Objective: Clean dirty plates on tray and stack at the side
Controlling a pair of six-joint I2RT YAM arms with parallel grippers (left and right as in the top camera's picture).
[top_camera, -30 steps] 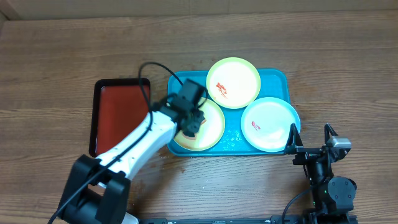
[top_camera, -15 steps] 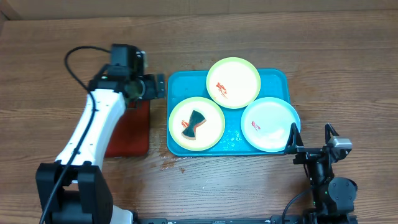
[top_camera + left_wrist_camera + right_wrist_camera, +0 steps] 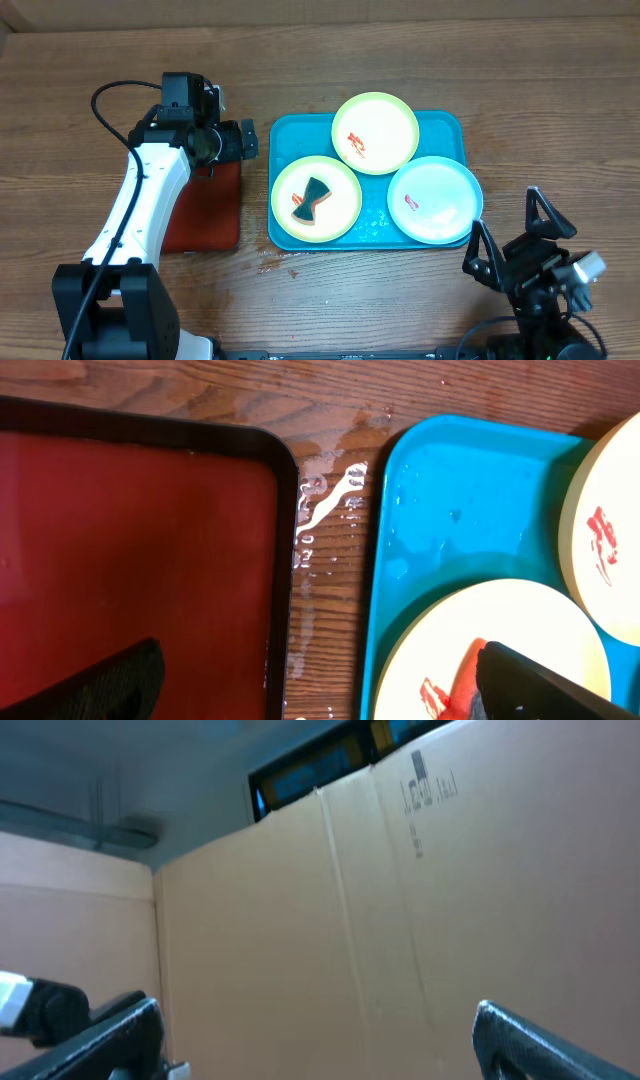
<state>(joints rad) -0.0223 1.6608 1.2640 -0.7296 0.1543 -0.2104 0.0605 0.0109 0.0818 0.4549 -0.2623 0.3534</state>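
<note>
The turquoise tray [image 3: 446, 126] holds three plates. One yellow-green plate [image 3: 375, 132] with a red smear sits at the back, and a pale blue-white plate [image 3: 434, 199] with a small red smear at the right. The front-left yellow-green plate [image 3: 340, 205] carries a dark and orange wiping pad [image 3: 312, 198]. My left gripper [image 3: 242, 141] hangs open and empty over the gap between the red tray and the turquoise tray [image 3: 470, 500], left of the plates. The wrist view shows the near plate [image 3: 520, 620] and the back plate [image 3: 605, 530]. My right gripper [image 3: 512, 236] is open near the front right, pointing up at a cardboard wall.
A red tray [image 3: 205, 215] with a black rim lies left of the turquoise one, partly under my left arm. Water streaks [image 3: 325, 510] wet the wood between the two trays. A cardboard wall [image 3: 400, 920] fills the right wrist view.
My left gripper let go of the wiping pad on the front-left plate, opened, and swung left and back to the red tray's edge. My right arm lifted and tilted.
</note>
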